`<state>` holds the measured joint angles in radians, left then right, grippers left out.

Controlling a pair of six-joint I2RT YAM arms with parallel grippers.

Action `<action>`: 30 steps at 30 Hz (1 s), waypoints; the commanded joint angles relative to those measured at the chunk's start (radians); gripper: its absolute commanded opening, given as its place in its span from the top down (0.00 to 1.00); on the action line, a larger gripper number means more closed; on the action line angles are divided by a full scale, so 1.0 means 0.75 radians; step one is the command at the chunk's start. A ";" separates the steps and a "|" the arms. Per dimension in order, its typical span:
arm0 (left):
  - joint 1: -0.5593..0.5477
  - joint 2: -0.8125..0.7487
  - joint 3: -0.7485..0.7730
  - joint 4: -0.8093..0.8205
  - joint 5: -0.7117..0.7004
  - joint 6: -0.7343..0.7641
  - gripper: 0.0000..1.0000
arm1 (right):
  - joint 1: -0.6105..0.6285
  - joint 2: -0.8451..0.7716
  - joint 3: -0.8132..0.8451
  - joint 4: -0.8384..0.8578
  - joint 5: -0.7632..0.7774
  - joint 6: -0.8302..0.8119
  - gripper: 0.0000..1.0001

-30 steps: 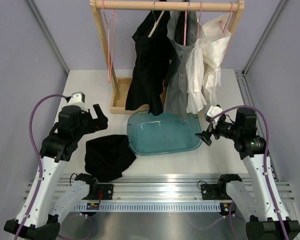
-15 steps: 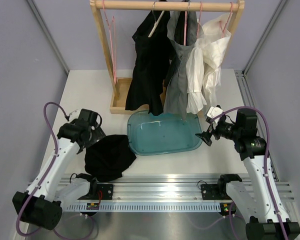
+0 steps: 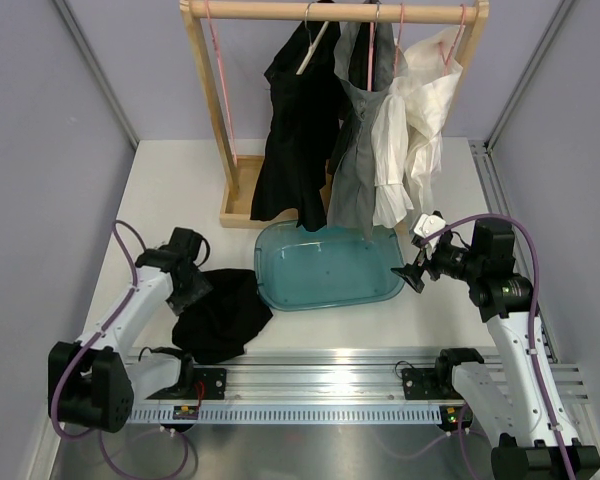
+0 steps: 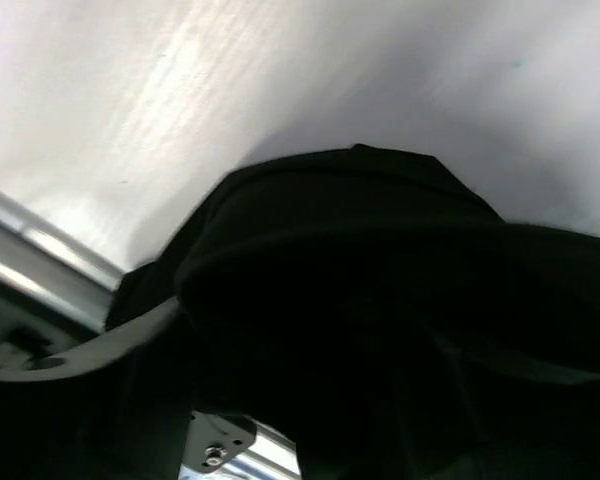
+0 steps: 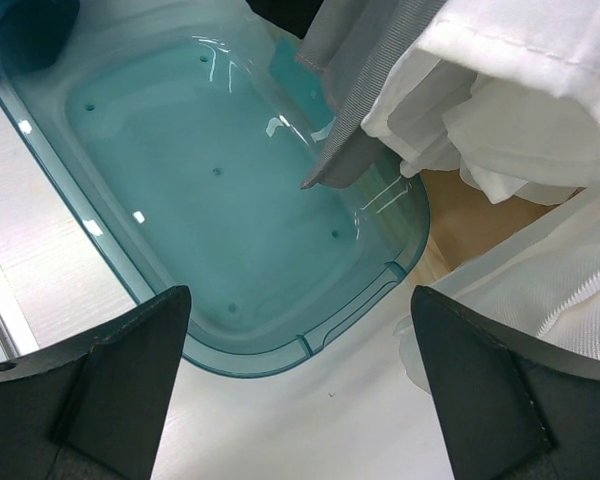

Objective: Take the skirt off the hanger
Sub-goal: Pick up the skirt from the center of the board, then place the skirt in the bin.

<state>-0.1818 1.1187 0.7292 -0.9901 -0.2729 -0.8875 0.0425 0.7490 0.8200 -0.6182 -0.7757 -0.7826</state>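
The left tool has swung down from mid-air onto the black garment on the tabletop. I cannot tell whether it is gripping. The right tool stands wide open and empty beside the teal tub. The skirt hangs untouched on its pink hanger, so removal has not begun.

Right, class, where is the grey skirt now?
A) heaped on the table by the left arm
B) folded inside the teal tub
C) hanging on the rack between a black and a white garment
C: the skirt hangs from the rack, flanked by the black garment and the white garment.
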 commanded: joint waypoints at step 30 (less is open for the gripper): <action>-0.156 -0.238 0.965 1.090 1.297 0.361 1.00 | -0.018 0.028 -0.005 0.020 0.020 -0.018 0.01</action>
<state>-0.2527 0.9020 1.3712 -0.4156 0.5911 -0.5217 0.0376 0.7696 0.8162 -0.6178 -0.7742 -0.7826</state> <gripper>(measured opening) 0.045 0.993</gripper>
